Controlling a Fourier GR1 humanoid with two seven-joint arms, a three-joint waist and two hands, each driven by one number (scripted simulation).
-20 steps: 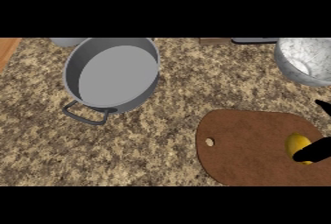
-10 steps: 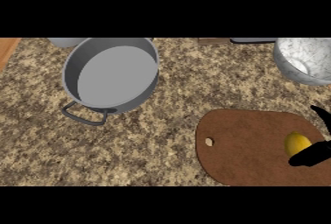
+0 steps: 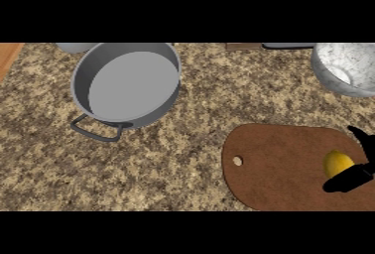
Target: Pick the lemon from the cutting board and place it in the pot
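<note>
So the right robot hand (image 3: pixel 351 177) is barely in view, poking in at the right edge over the brown cutting board (image 3: pixel 282 168). One black digit sits right against the lower side of the lemon (image 3: pixel 338 162), another shows above it near the edge, so the two bracket the lemon with a gap between them. Can't tell if it actually has hold of it. The lemon is on the board's right side. The grey pot (image 3: pixel 128 84) sits well apart, upper left on the speckled bench (image 3: pixel 183 149), handle toward the viewer.
</note>
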